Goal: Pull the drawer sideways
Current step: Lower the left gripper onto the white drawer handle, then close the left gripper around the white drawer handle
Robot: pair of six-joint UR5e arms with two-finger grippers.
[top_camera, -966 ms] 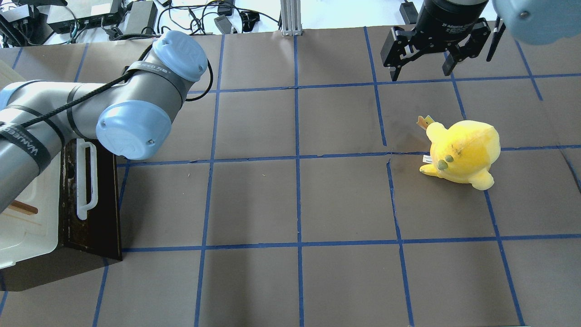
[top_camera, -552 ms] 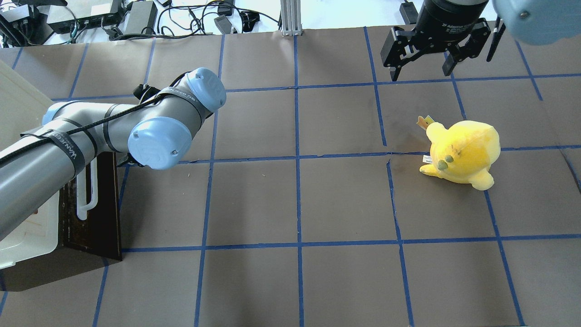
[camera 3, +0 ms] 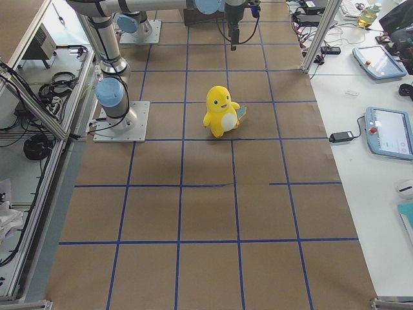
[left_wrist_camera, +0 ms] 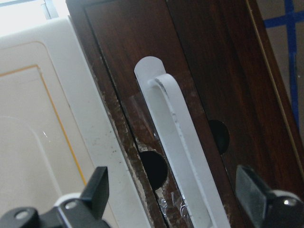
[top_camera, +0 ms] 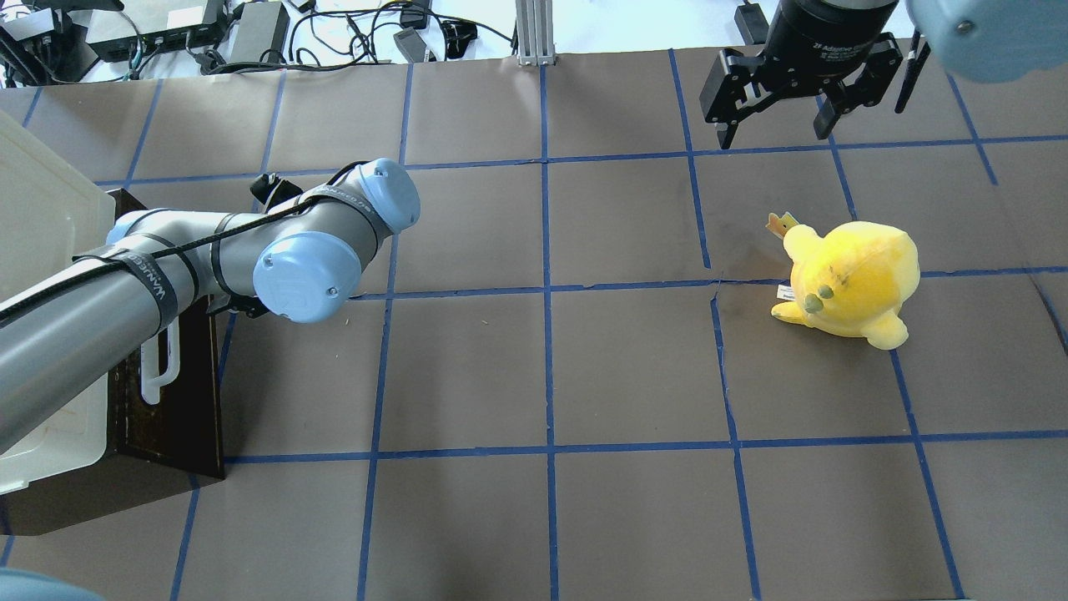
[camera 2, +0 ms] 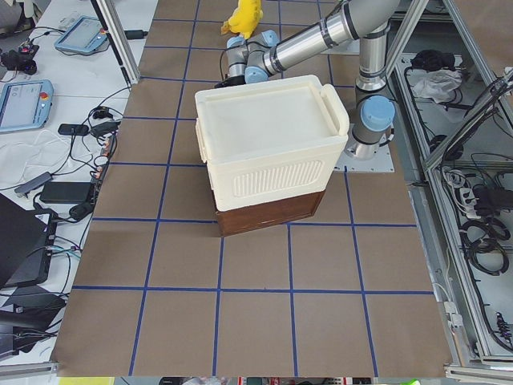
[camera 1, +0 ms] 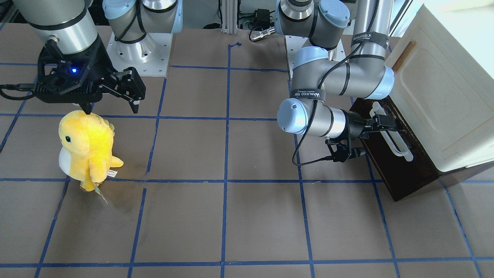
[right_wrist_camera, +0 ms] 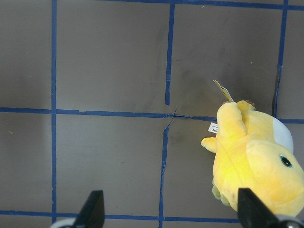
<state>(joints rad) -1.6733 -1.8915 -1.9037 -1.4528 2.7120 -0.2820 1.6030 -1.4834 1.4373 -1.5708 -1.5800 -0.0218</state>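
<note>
The drawer (camera 1: 401,170) has a dark brown front with a long white bar handle (camera 1: 393,143) and sits low on the cream cabinet (camera 1: 444,88), flush with it. My left gripper (camera 1: 386,124) is open at the handle's far end. In the left wrist view its fingers (left_wrist_camera: 97,187) stand either side of the handle (left_wrist_camera: 180,156) without touching it. From overhead, my arm hides the gripper and only the handle's lower part (top_camera: 158,367) shows. My right gripper (top_camera: 772,133) is open and empty above the table, far from the drawer.
A yellow plush toy (top_camera: 851,280) stands on the brown, blue-taped table (top_camera: 542,376) just below my right gripper; it also shows in the right wrist view (right_wrist_camera: 256,166). The cream cabinet door carries a small brown handle (camera 1: 403,56).
My left arm has swung its wrist down and out in front of the drawer. The drawer, the plush toy and my right gripper have not moved.
</note>
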